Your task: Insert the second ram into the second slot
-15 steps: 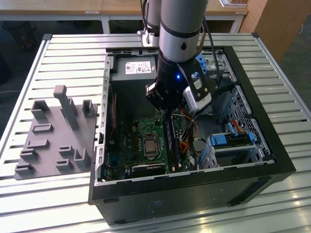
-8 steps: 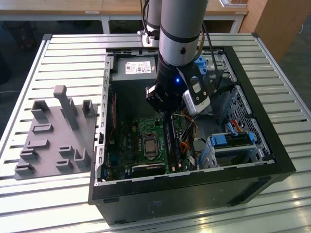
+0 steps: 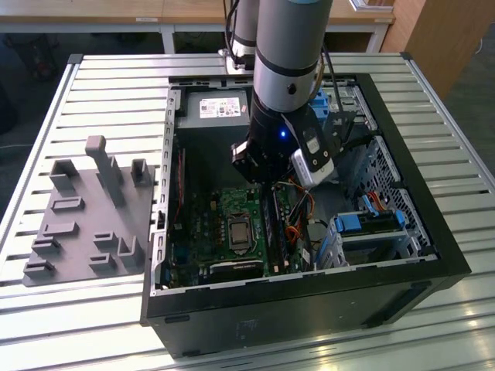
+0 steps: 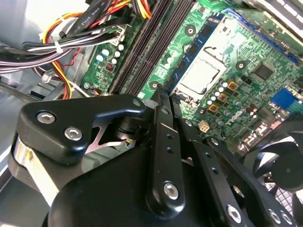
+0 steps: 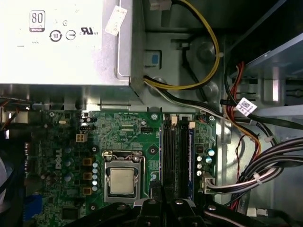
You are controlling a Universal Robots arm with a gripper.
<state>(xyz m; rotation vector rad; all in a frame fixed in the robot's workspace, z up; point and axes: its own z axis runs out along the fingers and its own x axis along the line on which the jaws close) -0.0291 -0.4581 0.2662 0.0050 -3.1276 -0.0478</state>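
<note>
My gripper (image 3: 267,185) hangs low inside the open computer case (image 3: 433,255), over the green motherboard's (image 3: 203,232) row of black memory slots (image 5: 182,156). In the second wrist view the second ram (image 4: 191,49), a dark-blue stick with black chips, runs on edge away from the gripper (image 4: 166,98). It lies parallel to the slots (image 4: 142,52), on their CPU-socket side. The fingers stand close together on its near end. In the first wrist view the gripper (image 5: 164,195) sits at the slots' near end. A blue strip (image 5: 191,161) lines the outermost slot.
The CPU socket (image 5: 120,182) lies beside the slots. The power supply (image 3: 216,108) fills the case's far end. Cable bundles (image 5: 265,161) and a drive bay with blue clips (image 3: 371,224) crowd the exterior view's right. A grey fixture plate (image 3: 85,216) lies outside the case.
</note>
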